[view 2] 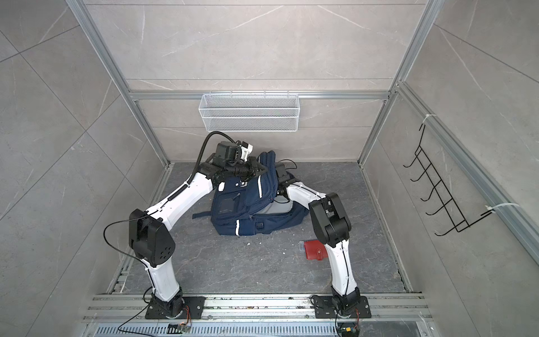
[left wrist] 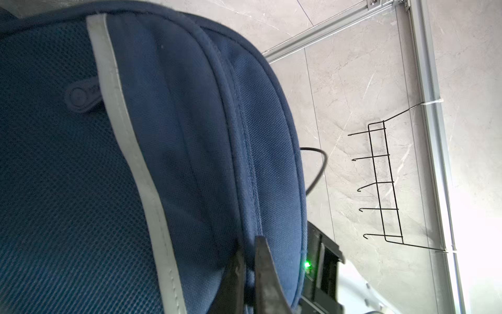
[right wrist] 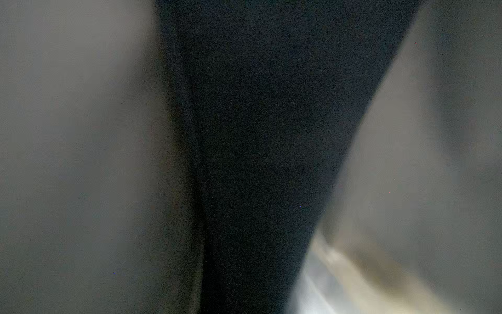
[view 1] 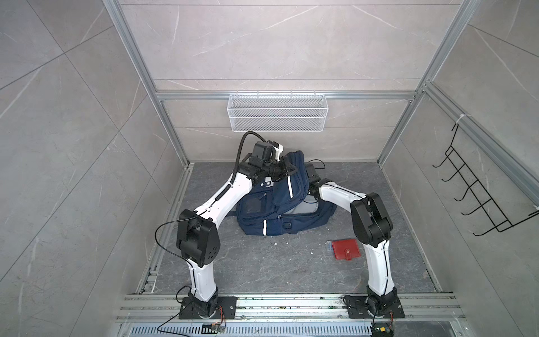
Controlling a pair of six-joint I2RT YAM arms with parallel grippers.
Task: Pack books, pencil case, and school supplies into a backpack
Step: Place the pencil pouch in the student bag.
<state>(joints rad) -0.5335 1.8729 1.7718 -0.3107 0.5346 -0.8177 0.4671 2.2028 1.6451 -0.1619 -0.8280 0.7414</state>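
The navy backpack [view 1: 262, 210] [view 2: 233, 210] lies on the dark floor with its main compartment open and grey lining showing. My left gripper [view 1: 293, 169] [left wrist: 251, 242] is shut on the edge of the backpack's [left wrist: 176, 108] front flap and holds it raised. My right arm [view 1: 338, 192] reaches into the opening behind the flap, so its gripper is hidden; the right wrist view gives only blurred dark fabric [right wrist: 271, 136] and grey lining. The school supplies, a red snap case [view 1: 347, 249] [view 2: 316, 250] and a clear bluish piece [view 1: 329, 246], lie on the floor at the front right. The books and pencil case are out of view.
A white mesh basket [view 1: 277, 112] hangs on the back wall above the backpack. A black wire hook rack [view 1: 481, 201] [left wrist: 385, 185] hangs on the right wall. Aluminium rails [view 1: 291, 303] carry both arm bases along the front edge.
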